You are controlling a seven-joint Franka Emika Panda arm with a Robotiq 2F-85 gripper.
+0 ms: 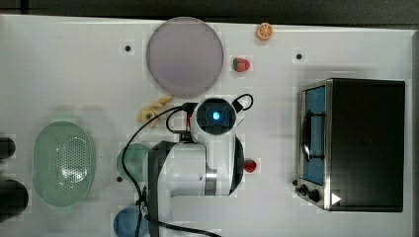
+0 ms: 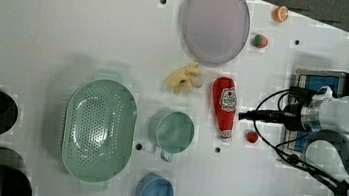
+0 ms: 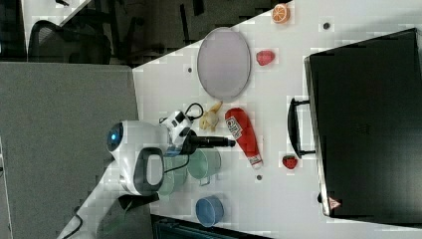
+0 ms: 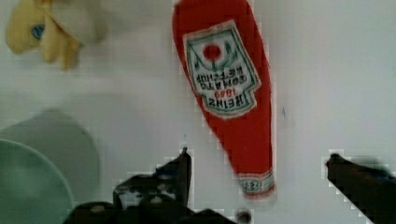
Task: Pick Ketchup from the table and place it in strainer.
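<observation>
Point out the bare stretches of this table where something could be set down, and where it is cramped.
Free: the broad white tabletop on the left view's left, above the pale green perforated strainer and beside the round lilac plate. Crowded: the middle, where the red ketchup bottle, yellow banana toy, green cup and blue cup cluster.

The arm [image 1: 202, 158] hangs over mid-table, strainer [image 1: 63, 163] at the top view's left, plate [image 1: 184, 56] above, oven [image 1: 353, 143] at the right.
</observation>
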